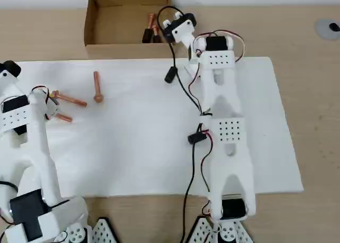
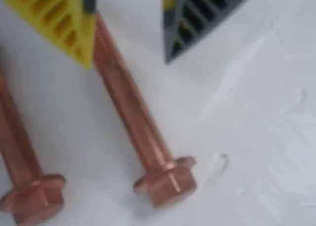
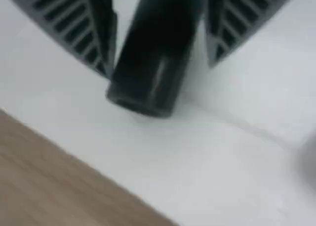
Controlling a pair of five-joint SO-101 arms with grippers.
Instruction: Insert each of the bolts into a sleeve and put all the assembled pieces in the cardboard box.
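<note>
**High view.** Wooden desk [image 1: 308,94], pale grain, with a white mat [image 1: 138,147] spread over the middle, soft and faintly wrinkled. An open-topped cardboard box [image 1: 93,19] sits at upper centre, just off the mat's top edge. The assembled pieces [image 1: 150,30], copper shafts in black tubes, lie against its right wall. A lone bolt [image 1: 98,86] lies on the mat at upper left, copper, shaft vertical in the frame, flanged head at the lower end. A bolt pair [image 1: 70,99] lies at the left edge, angled, close together.

The left arm [image 1: 32,136] is white perforated plastic. It rises along the left edge, with its tip over the bolt pair. The right arm [image 1: 226,147] stretches from bottom centre-right up to the box's right corner, wrist bent left.

**Left wrist view.** The left jaws are spread, one yellow and one black, both ribbed and wedge-shaped. The centre bolt [image 2: 143,132] runs from under the yellow tip down to a hex flange head at lower centre, its copper smooth and dull-shiny. The edge bolt [image 2: 22,157] lies at the far left, head at the lower left corner. Both rest on the mat.

**Right wrist view.** The right jaws, dark and ribbed, pinch a sleeve [image 3: 148,63] in the upper centre. It is a black smooth cylinder with its open end pointing down at the mat. I cannot tell whether it touches the mat. Wood shows at lower left.
</note>
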